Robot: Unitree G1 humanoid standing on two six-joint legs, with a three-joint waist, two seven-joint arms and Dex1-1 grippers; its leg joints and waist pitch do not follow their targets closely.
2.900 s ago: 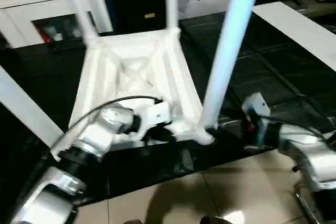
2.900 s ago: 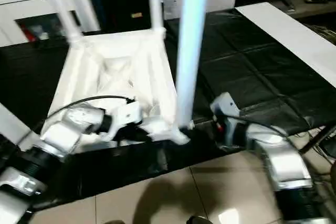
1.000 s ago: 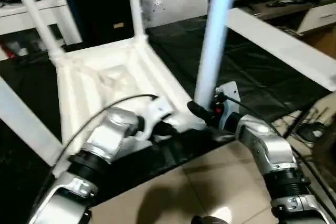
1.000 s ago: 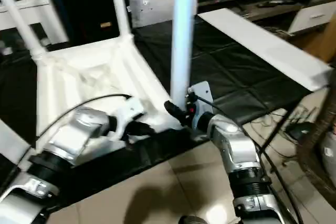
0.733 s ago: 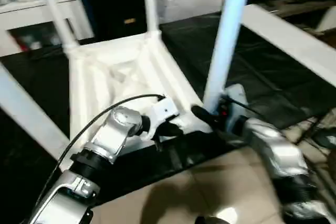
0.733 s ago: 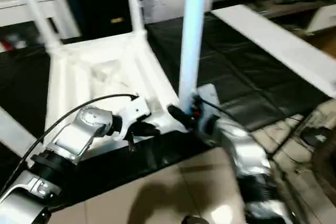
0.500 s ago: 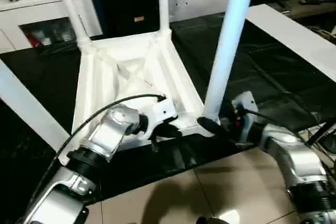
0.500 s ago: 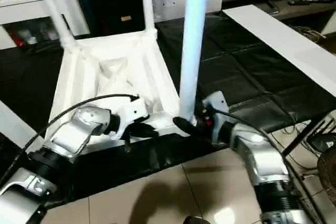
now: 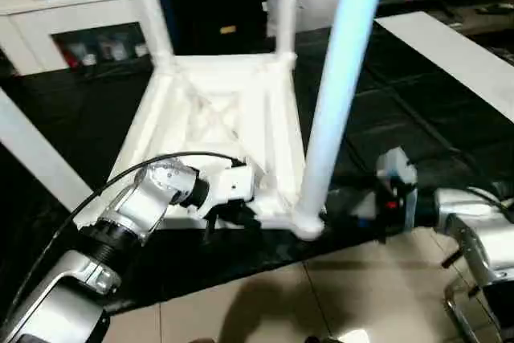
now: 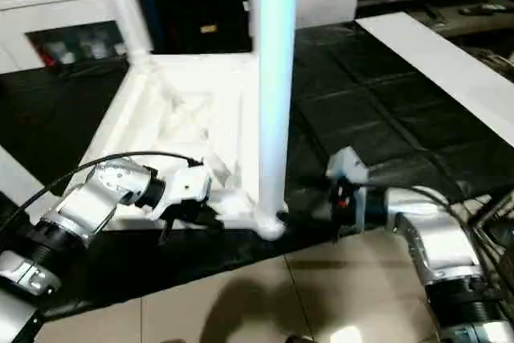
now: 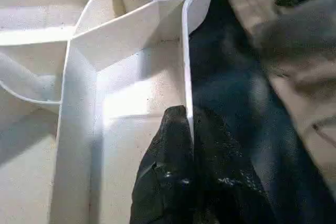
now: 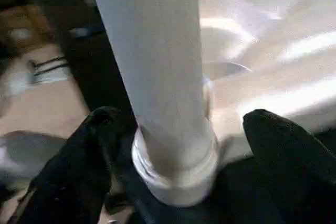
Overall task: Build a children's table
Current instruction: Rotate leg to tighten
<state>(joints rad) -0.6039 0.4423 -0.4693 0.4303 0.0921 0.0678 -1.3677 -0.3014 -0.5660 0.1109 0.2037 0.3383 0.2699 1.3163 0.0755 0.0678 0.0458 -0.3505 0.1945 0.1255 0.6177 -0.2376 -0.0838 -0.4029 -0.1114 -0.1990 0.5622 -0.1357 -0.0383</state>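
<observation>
The white tabletop lies upside down, ribbed underside up, on the black-covered desk, its near edge right along the desk's front edge. Four legs stand up from its corner sockets: two thin ones at the far corners, one on the far left and one on the far right, another at the near left corner, and a big near leg rising from the near right corner, its flared end seated in the socket there. The left hand is clenched on the thin rim wall of the tabletop at the near edge, one black finger on each side of it, just beside that near right socket. The right hand stands released, its fingers spread wide on either side of the base of the near leg and not pinching it. Around the work: beige floor tiles below the desk's front edge, a long white board lying across the desk's right side, and a white cabinet with clutter on top at the far left, dark room behind.
</observation>
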